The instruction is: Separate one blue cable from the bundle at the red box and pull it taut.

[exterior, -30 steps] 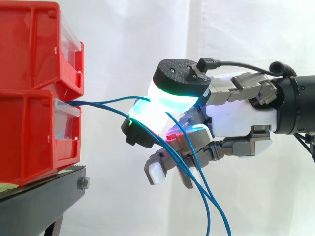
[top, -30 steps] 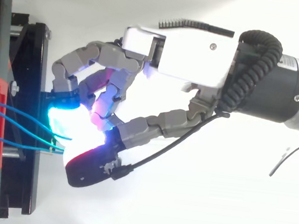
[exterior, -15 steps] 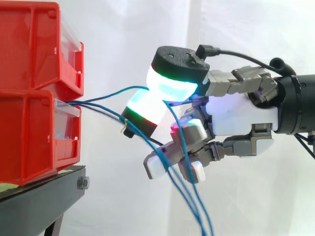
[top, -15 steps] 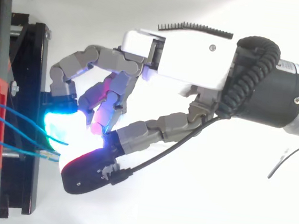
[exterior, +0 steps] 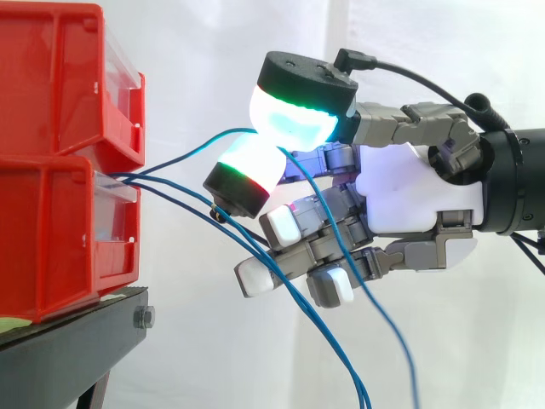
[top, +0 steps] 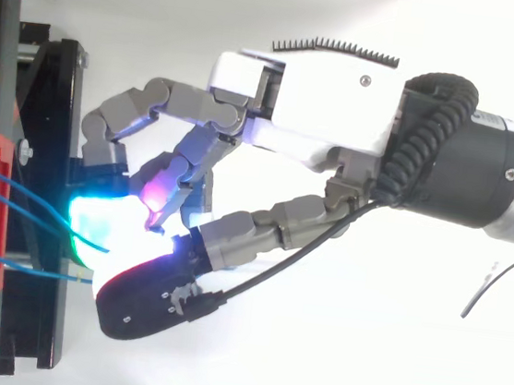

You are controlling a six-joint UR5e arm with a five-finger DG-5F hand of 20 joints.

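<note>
- Lifts one blue cable (exterior: pixel 189 154) up and out of the bundle; only a second ago it lay level with the rest, just out from the red box (exterior: pixel 51 230).
- Clamps it between two glowing fingertips (exterior: pixel 294 119), the hand (exterior: pixel 409 200) closed around that single strand a little way out from the box's front.
- Leaves the other cables (exterior: pixel 179 198) running lower from the same box opening, slanting down past the curled lower fingers and away from the box.
- Reads as separation achieved, judging by the clear gap between the raised strand and those below it.
- Shows a bow in the strand between box and pinch, so probably not taut yet; calls, by the look of it, for a steady pull straight away from the box.
</note>
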